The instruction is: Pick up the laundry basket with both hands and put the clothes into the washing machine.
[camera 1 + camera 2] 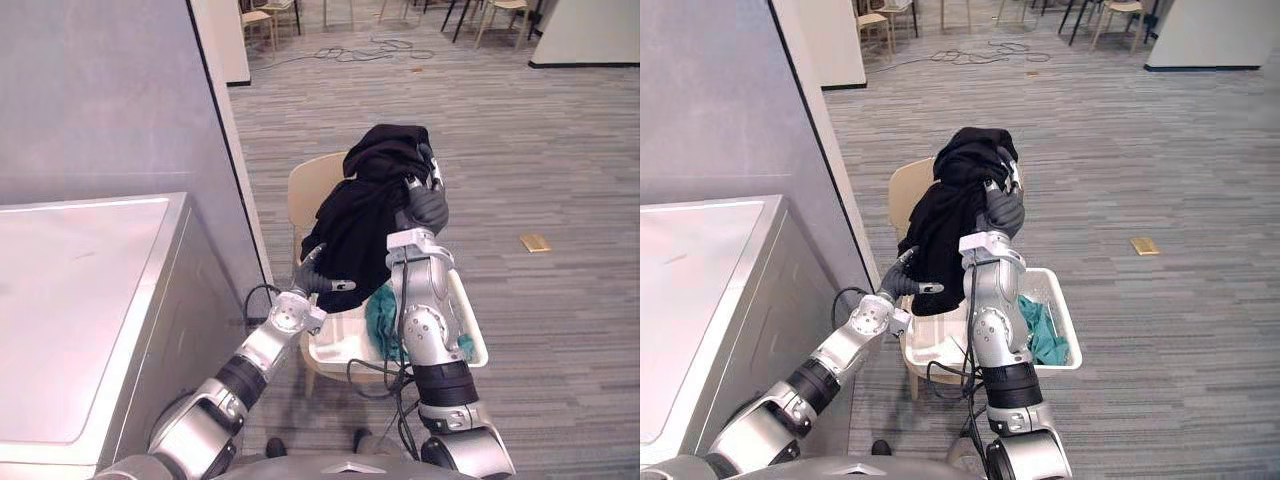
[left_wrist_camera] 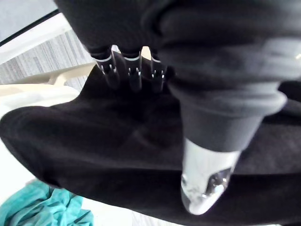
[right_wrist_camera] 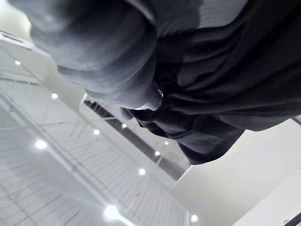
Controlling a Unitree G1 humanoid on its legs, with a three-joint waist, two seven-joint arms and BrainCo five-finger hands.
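Observation:
A black garment (image 1: 360,220) hangs in the air over a white laundry basket (image 1: 476,342). My right hand (image 1: 428,205) is raised high and shut on the garment's top bunch (image 3: 225,94). My left hand (image 1: 312,275) is lower, at the garment's hanging left edge. Its fingers (image 2: 131,75) lie straight against the cloth and its thumb (image 2: 207,188) sticks out free. A teal cloth (image 1: 382,320) lies in the basket, partly behind my right forearm. The basket rests on a light wooden chair (image 1: 312,190). The washing machine (image 1: 80,300), with a flat silver top, stands at my left.
A grey wall panel (image 1: 100,90) rises behind the machine, close to the chair's left side. A small brown piece (image 1: 535,242) lies on the grey carpet at the right. More chairs (image 1: 258,20) and cables are far back.

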